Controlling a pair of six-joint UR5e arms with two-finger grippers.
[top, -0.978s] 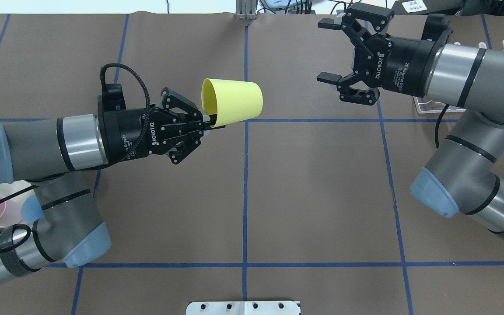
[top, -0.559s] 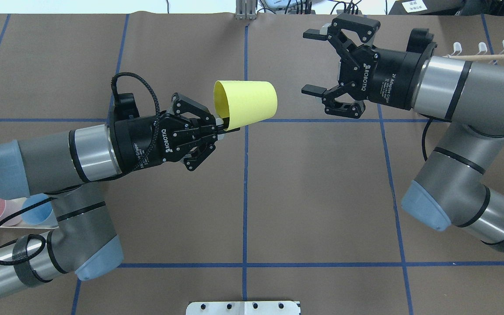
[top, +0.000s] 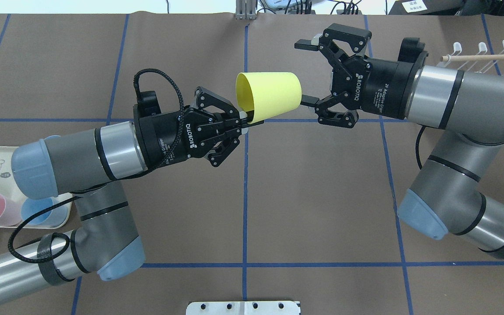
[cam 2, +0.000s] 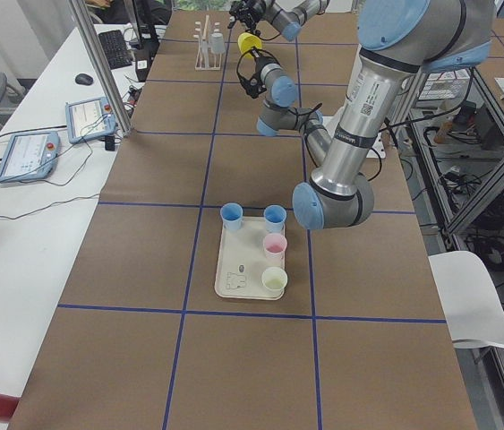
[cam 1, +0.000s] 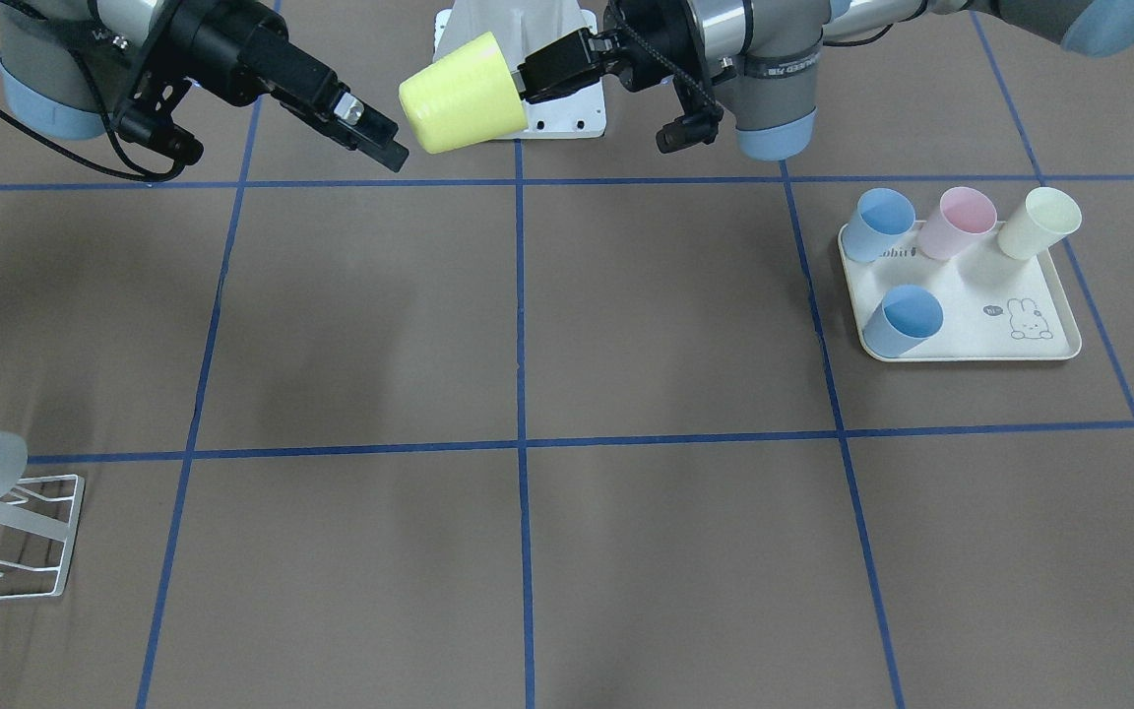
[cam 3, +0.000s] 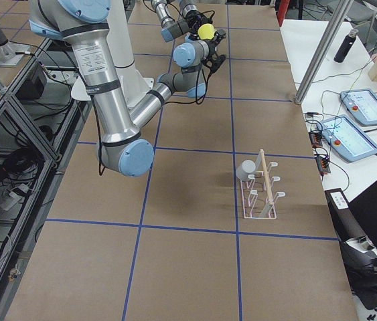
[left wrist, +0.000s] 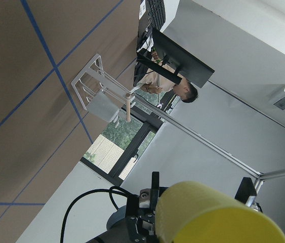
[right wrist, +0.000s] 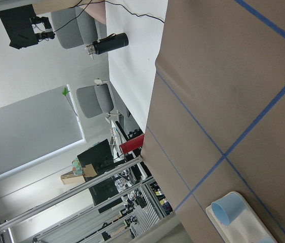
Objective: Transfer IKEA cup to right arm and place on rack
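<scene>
One brown paper-covered surface, gridded with blue tape, carries everything. Seen from overhead, the grey left arm reaches in from 8 o'clock and the grey right arm from 3 o'clock. They meet just off centre, toward 12 o'clock.

A cream rabbit-print tray lies flat at the surface's 8 o'clock edge. It is well apart from the small white wire-frame rack, which stands at 2 o'clock with a pale grey cup on it.

A yellow plastic cup is held in the air between the arms. It lies on its side, mouth toward 9 o'clock and closed base toward 3 o'clock. The black left hand clamps the cup's rim at the mouth's 6 o'clock point. The black right hand is spread wide and holds nothing. Its lower fingertip is just beside the cup's base; whether it touches I cannot tell.

In the front-facing view, a blue cup, a pink cup and a pale cream cup line the tray's 12 o'clock edge. A second blue cup stands at its 8 o'clock.
</scene>
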